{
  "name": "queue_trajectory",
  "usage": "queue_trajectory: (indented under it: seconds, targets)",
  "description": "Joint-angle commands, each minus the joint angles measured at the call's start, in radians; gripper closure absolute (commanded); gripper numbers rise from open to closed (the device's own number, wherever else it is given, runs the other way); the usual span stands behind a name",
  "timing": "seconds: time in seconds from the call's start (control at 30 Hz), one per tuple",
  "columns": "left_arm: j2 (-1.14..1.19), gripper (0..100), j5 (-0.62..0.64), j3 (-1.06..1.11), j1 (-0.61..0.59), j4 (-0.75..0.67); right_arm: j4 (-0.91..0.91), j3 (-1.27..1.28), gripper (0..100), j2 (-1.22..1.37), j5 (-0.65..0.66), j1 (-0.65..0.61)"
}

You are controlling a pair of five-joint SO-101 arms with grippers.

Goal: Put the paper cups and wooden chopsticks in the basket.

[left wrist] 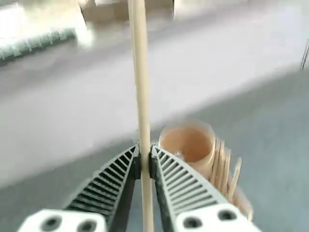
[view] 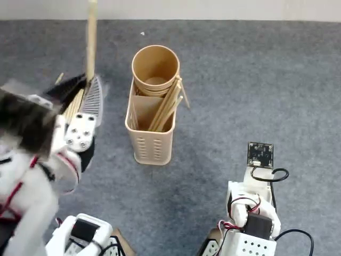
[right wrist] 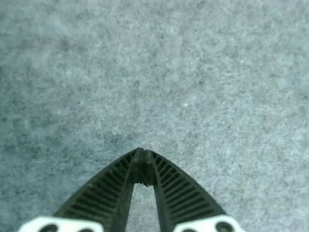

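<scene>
Sticking out of L tool (left wrist: 144, 157): long pale chopstick (left wrist: 140, 72)

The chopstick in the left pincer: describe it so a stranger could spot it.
Start at the central tan basket, holding a paper cup and several chopsticks. Beside it, the left pincer is shut on one chopstick. Unlike those, it is clamped and juts past the pincer.

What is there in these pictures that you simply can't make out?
- Held chopstick: its top end is cut off by the edge, high and left wrist views.
- Paper cups: nested, so their number is hidden, high view.
- Chopsticks in the basket: they overlap, count unclear, high view.
</scene>
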Motion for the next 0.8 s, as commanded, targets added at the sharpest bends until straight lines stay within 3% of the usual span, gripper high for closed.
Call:
queue_trajectory:
  seconds: [0.0, 0.17, 0.53, 0.67, 0.77]
  targets:
    - [-0.035, 99, 0.058, 0.213, 0.079, -0.347, 0.004, 0.136, 99.3, -0.012, -0.012, 0.007]
    - [-0.035, 99, 0.152, 0.335, 0.162, -0.456, 0.004, 0.136, 99.3, -0.012, -0.012, 0.007]
    - [-0.035, 99, 0.149, 0.513, 0.163, -0.468, 0.004, 0.136, 99.3, -0.012, -0.012, 0.007]
    - [-0.042, 99, 0.153, 0.522, 0.104, -0.468, 0.004, 0.136, 99.3, -0.012, -0.012, 0.007]
    - [-0.044, 90, 0.163, 0.498, 0.054, -0.462, 0.004, 0.136, 99.3, -0.012, -0.012, 0.007]
